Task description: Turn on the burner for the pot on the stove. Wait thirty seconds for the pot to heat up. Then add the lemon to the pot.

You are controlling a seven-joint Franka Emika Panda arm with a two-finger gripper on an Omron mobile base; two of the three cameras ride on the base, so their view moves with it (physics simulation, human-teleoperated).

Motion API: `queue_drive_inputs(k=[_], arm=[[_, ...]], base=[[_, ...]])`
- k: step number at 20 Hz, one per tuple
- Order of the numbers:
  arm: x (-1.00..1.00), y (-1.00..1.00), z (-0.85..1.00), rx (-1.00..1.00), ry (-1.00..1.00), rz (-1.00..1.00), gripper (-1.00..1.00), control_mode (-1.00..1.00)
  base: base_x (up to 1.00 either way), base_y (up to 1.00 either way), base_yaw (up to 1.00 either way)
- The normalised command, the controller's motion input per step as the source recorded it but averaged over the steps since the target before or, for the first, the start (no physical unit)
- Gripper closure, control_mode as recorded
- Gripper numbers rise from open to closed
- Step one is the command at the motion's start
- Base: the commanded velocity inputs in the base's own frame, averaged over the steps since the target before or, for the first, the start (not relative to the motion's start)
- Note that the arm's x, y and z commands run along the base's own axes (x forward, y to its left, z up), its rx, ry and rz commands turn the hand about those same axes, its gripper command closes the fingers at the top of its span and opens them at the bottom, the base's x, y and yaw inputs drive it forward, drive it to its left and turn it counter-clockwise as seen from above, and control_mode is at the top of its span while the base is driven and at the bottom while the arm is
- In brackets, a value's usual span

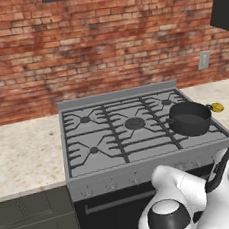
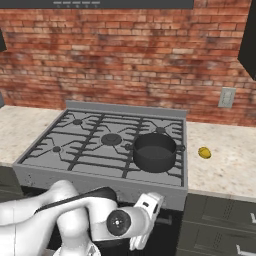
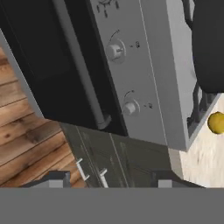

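The dark pot [image 1: 190, 119] [image 2: 154, 152] sits on the front right burner of the grey stove [image 1: 123, 176] [image 2: 100, 181]. The small yellow lemon [image 1: 217, 107] [image 2: 204, 152] lies on the counter just right of the stove. In the hand view my gripper [image 3: 112, 181] is open, its fingertips [image 3: 51, 178] far apart with nothing between them. It hangs low before the stove's front panel [image 3: 157, 65], near the right-hand knobs [image 3: 114, 51] [image 3: 129, 107], clear of them. The pot's edge [image 3: 210, 43] and the lemon [image 3: 215, 122] show at that view's right side.
Beige counters [image 1: 21, 157] [image 2: 225, 170] flank the stove below a brick wall with an outlet [image 2: 226, 97]. Dark cabinet drawers [image 3: 105, 162] stand beside the black oven door [image 3: 52, 57], whose handle bar [image 3: 83, 74] juts out. Wooden floor [image 3: 26, 144] lies below.
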Motion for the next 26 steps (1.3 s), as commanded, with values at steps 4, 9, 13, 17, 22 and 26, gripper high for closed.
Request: queue_drive_inputs(k=[4, 9, 13, 17, 22, 26], arm=[[0.00, 0.00, 1.00, 0.00, 0.02, -0.11, -1.00, -1.00], [0.00, 0.00, 1.00, 0.00, 0.14, -0.12, -1.00, -1.00], [0.00, -0.10, 1.00, 0.00, 0.28, -0.09, -1.00, -1.00], [0.00, -0.05, 0.10, 0.00, 0.05, 0.00, -1.00, -1.00], [0.01, -0.04, 0.00, 0.00, 0.00, 0.03, -1.00, -1.00], [0.00, -0.32, 0.15, 0.00, 0.00, 0.42, -1.00, -1.00]], base=[[0.00, 0.00, 0.00], [0.00, 0.00, 0.00], [0.00, 0.00, 0.00], [0.00, 0.00, 0.00], [0.00, 0.00, 0.00], [0.00, 0.00, 0.00]])
